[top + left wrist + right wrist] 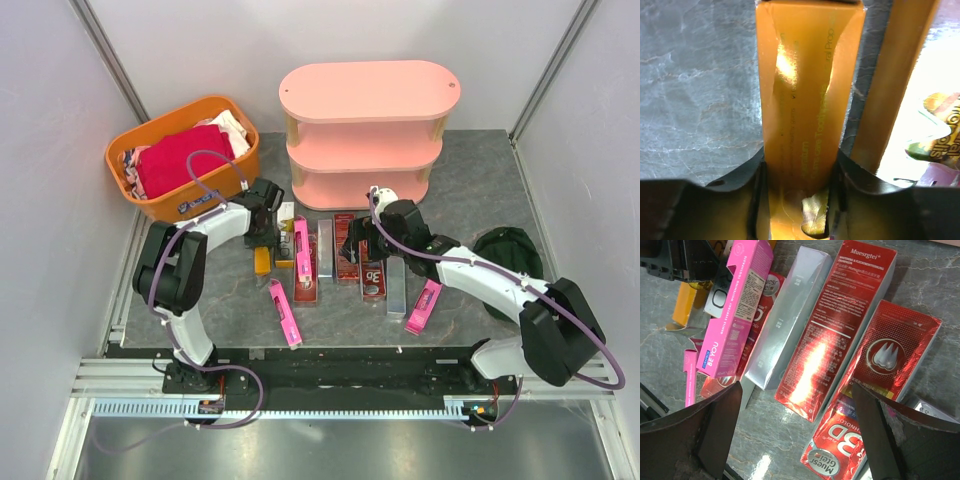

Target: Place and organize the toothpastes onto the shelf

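Pink and bare, the shelf (365,90) stands at the back of the tabletop (480,180) with no carton showing on any tier I can see. By that, the task is at its very start. The cartons (340,262) all lie on the tabletop in front of the shelf. Most sit in a rough row, with one pink stray (285,312) nearer the arm bases and another (423,305) off to the right. All of them are left to lift, place and line up.

The yellow carton (810,100) lies at the left end of the row. The left pincer (799,160) has it between its fingers, which press on both long sides near one end. I read that as a grasp on it. Whether it has left the tabletop I cannot tell. This looks like the first pick.

The left arm is folded. Its elbow is out to the left and its forearm runs forward and right past the basket (150,205). Its wrist is tipped down over the yellow carton.

The right arm reaches from its base at the right, forward and left, to the middle of the row just before the shelf. The right pincer (797,390) points left and only slantwise down, with its fingers spread wide and nothing between them. Below it lie two red cartons (835,325), with a silver carton (790,315) beside them. A pink carton (735,305) rests at a slant on its neighbours.
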Controlling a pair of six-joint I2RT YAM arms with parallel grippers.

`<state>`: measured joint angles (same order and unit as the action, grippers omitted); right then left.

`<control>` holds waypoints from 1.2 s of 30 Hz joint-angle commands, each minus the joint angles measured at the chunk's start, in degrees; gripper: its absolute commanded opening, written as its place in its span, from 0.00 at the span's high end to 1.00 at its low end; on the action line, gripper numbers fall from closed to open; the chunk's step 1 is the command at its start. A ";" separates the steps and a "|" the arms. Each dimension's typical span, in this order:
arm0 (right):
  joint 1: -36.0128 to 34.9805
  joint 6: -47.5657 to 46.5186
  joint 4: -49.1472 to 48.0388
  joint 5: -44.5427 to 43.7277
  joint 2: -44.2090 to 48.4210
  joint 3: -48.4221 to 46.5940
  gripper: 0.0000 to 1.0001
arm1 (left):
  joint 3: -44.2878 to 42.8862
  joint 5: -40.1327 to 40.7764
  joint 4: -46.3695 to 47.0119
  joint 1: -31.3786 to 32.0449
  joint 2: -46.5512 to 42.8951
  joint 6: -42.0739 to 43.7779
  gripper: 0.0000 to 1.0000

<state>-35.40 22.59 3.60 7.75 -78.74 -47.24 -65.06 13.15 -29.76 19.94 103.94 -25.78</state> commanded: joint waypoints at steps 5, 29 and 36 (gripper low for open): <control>-0.64 0.00 -2.19 2.53 -0.01 -3.56 0.01 | -1.56 -0.40 -0.04 -0.08 -1.98 2.75 0.71; -1.25 14.31 -32.47 23.18 8.77 1.44 0.01 | 11.08 -52.25 43.35 -1.22 -36.60 -14.45 0.70; -1.25 22.14 -44.72 25.65 10.45 6.19 0.01 | 19.61 -52.53 69.03 -1.66 -38.55 -31.51 0.72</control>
<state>-36.40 38.41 -29.10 29.91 -69.36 -42.52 -47.51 -36.42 17.52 18.70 67.44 -44.05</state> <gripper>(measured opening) 0.993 0.427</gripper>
